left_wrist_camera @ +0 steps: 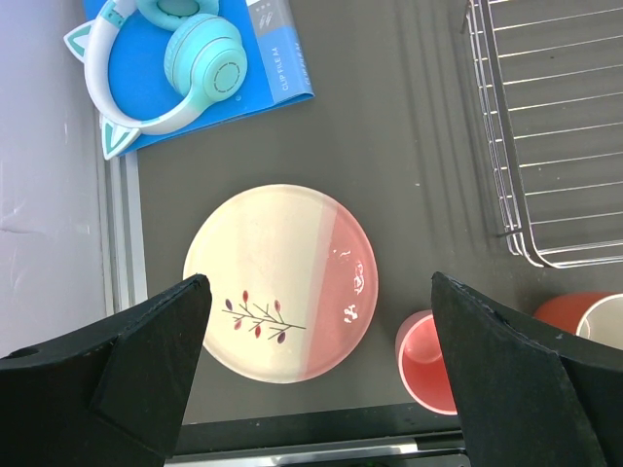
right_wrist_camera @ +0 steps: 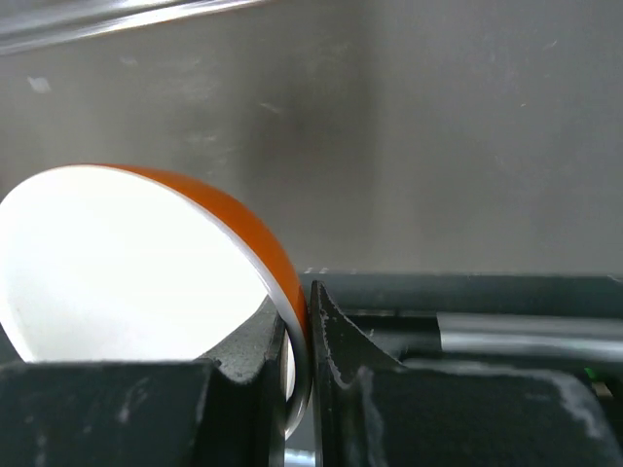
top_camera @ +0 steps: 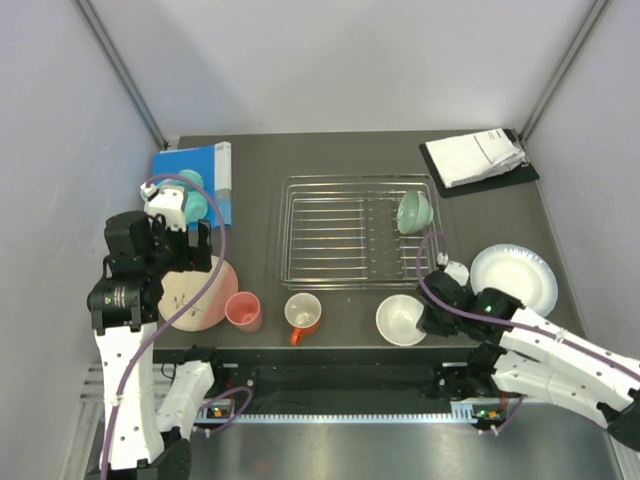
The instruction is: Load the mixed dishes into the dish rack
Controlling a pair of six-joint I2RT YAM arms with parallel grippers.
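The silver wire dish rack stands mid-table with a mint-green bowl leaning in its right end. In front of the rack sits the orange white-lined bowl; my right gripper is shut on its right rim. An orange mug and a pink cup stand to its left. The cream-and-pink twig plate lies flat at the front left. My left gripper hangs wide open above it, holding nothing. A white shallow bowl rests at the right.
A blue book with teal headphones lies at the back left. White papers on a black board lie at the back right. The table's front edge runs just in front of the cups and bowl.
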